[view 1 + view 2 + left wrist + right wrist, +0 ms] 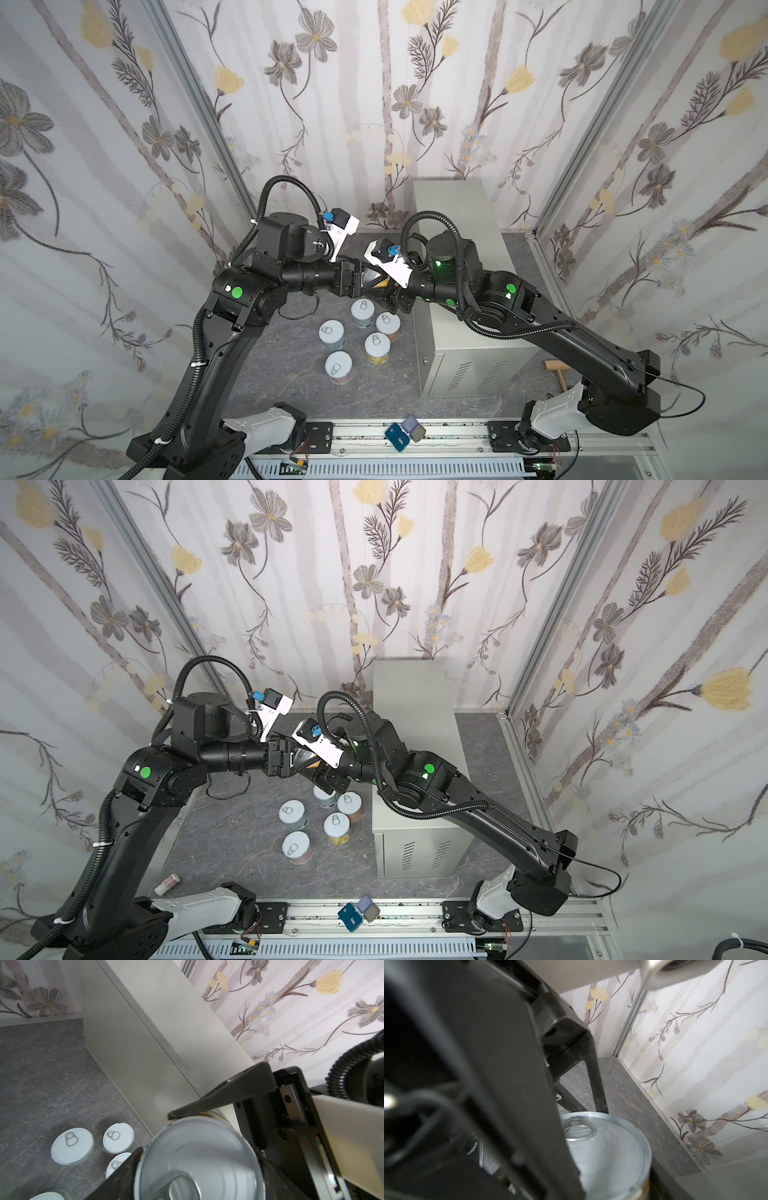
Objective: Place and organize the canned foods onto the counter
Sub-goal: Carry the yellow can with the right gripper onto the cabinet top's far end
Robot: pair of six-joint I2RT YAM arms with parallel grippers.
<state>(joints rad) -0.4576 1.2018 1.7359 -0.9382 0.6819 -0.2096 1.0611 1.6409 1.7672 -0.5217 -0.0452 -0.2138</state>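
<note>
Where arms (307, 274) meet, can (197, 1159) mostly hidden in both top views.

No writing on anything here can be read

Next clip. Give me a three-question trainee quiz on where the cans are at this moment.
1. How many cans stand on the floor?
2. True or false: a can already rests on the counter.
3. The sixth can is: A) lying on the floor; B) held in the air; C) standing on the counter.
Key: 1. five; 2. false; 3. B.
</note>
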